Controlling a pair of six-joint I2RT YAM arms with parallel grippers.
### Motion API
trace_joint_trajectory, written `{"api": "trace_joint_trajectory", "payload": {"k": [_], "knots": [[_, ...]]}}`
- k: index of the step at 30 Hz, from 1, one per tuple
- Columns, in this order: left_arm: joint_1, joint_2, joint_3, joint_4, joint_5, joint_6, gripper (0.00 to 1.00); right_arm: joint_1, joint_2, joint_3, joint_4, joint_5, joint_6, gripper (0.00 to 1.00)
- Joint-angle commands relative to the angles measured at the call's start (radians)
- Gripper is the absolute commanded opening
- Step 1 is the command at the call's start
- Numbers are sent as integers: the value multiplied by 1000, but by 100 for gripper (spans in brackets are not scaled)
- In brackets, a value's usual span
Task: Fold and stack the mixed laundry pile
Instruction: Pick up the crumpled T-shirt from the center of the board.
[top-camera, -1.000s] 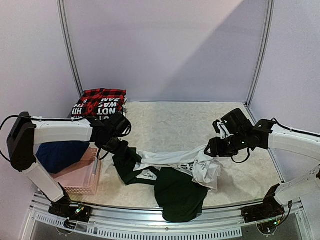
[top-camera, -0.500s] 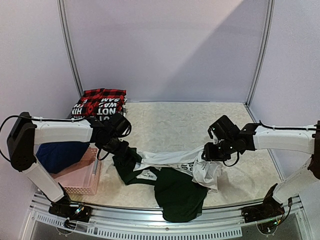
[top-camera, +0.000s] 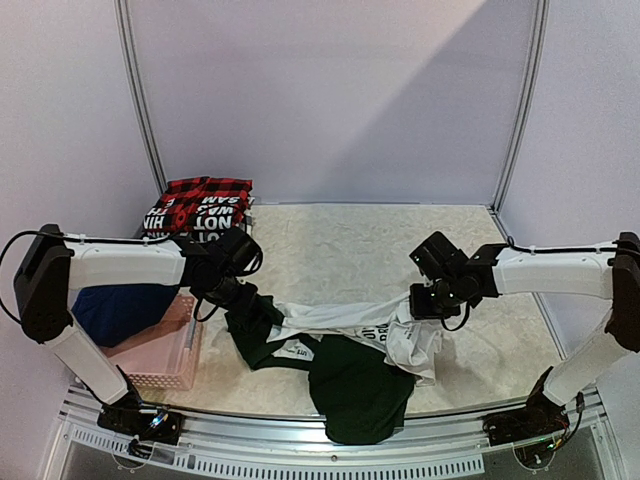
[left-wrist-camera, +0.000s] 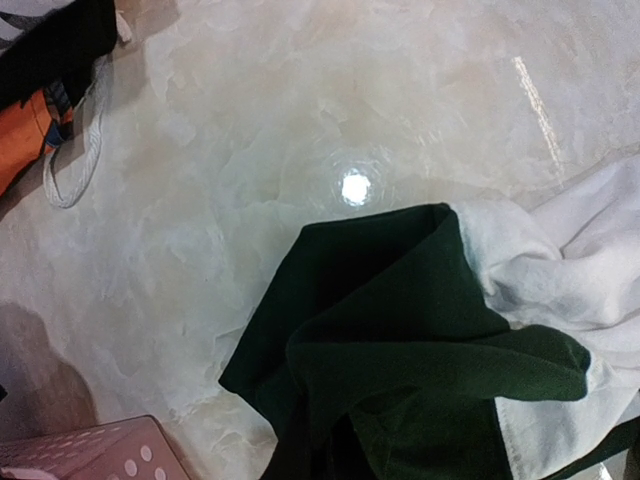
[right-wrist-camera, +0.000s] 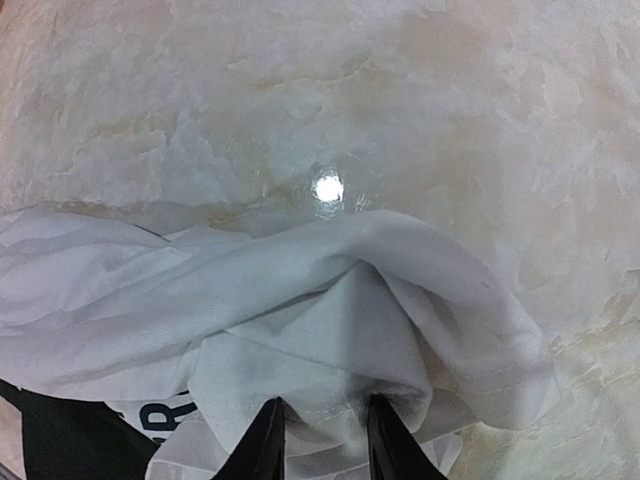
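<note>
Top external view | white T-shirt (top-camera: 345, 322): lies pulled long across front of table (top-camera: 340, 240), likely to get it flat for folding | left gripper (top-camera: 240, 297): clenched on its dark end, holding that side up | right gripper (right-wrist-camera: 323, 402): fingers each side of a white fold, cannot tell if pinching | folded stack (top-camera: 205, 205) waits back left, pink basket (top-camera: 160, 365) near left arm

Pink holed basket (top-camera: 165, 352) at near-left edge of pale marbled surface (top-camera: 350, 240). Plain lilac wall (top-camera: 330, 90) behind, metal posts (top-camera: 140, 100) at back corners.
</note>
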Motion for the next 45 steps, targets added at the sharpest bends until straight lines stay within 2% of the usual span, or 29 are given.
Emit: {"api": "trace_joint_trajectory", "payload": {"k": [1, 20, 34, 40, 45], "knots": [[-7, -2, -12, 14, 5, -8, 0, 8, 42, 28, -16, 42, -2, 26], [-7, -8, -12, 11, 0, -8, 0, 7, 58, 45, -32, 90, -13, 0], [-7, -114, 20, -65, -55, -1, 0, 8, -53, 144, -211, 160, -54, 0], [-7, -199, 79, -151, -106, 11, 0, 8, -140, 207, -283, 78, -118, 0], [-7, -294, 119, -197, -137, 15, 0, 7, -213, 274, -387, 157, -159, 0]]}}
